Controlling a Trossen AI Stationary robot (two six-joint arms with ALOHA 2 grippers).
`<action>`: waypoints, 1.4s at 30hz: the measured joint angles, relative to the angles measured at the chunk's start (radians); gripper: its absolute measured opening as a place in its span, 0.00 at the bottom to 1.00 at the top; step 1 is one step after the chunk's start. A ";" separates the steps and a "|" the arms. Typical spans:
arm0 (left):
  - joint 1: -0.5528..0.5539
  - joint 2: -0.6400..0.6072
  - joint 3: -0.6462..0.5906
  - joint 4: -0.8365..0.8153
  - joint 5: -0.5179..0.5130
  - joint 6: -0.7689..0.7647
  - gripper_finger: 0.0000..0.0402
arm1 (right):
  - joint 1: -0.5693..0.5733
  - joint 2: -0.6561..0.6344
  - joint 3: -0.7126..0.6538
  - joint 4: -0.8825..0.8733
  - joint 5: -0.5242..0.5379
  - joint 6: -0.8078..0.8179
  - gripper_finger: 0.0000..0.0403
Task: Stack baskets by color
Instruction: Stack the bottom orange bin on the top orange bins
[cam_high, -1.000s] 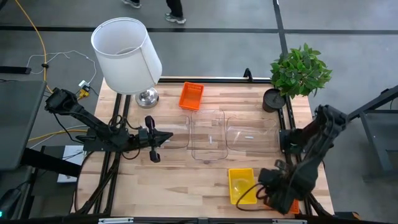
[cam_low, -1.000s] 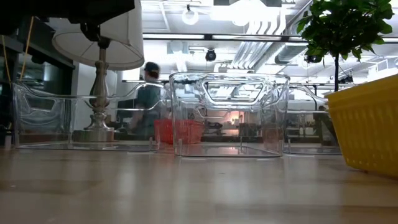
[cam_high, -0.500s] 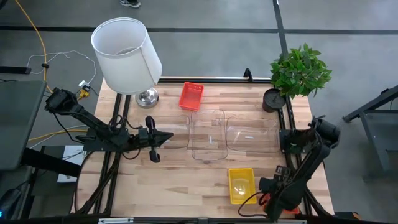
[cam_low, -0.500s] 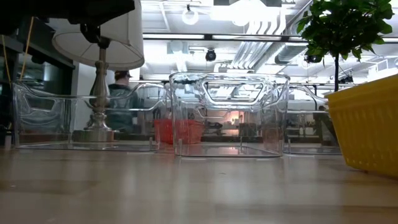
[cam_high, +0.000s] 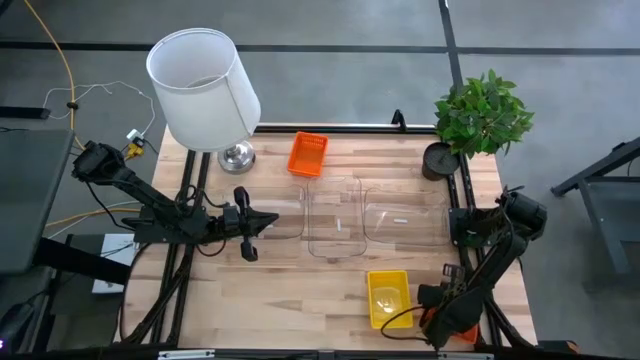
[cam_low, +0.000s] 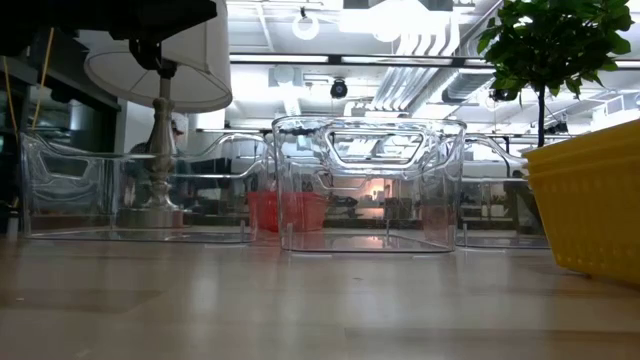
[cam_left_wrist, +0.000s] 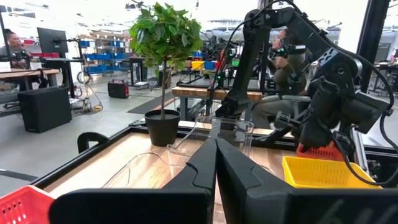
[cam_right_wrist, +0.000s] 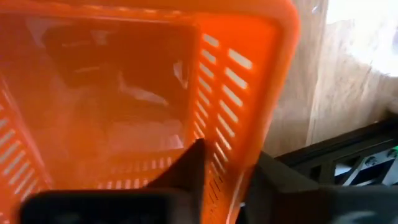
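Right hand (cam_right_wrist: 221, 171): at the front right corner of the tabletop (cam_high: 280, 285), just right of the yellow basket (cam_high: 388, 297). Fingers straddle the perforated side wall of an orange-red basket (cam_right_wrist: 137, 93), one inside and one outside; appears to be pinching that wall.
Left hand (cam_left_wrist: 216, 163): fingers pressed together, holding nothing; idle above the left end of the row of clear bins (cam_high: 335, 217).
Second orange-red basket (cam_high: 308, 154): well apart from the yellow basket, beyond the clear bins, beside the lamp (cam_high: 205, 90).
Step in hand (judged): securing the near orange-red basket for carriage to its colour match.
Risk 1: single-wall grip; basket may pivot or slip if lifted abruptly.
Risk 2: basket sits close to the tabletop edge; a nudge could push it off.
Risk 3: the carry path crosses the clear bins; a low pass could snag them.
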 joint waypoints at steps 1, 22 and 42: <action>0.000 0.000 0.000 0.000 0.000 0.000 0.00 | 0.000 -0.003 0.001 0.002 -0.004 0.000 0.07; 0.000 0.000 0.000 0.001 -0.001 0.018 0.00 | -0.086 -0.185 0.470 -0.055 0.589 -0.069 0.00; -0.131 0.000 0.000 0.001 -0.108 0.189 0.00 | -0.733 -0.375 0.158 0.606 0.527 -1.019 0.00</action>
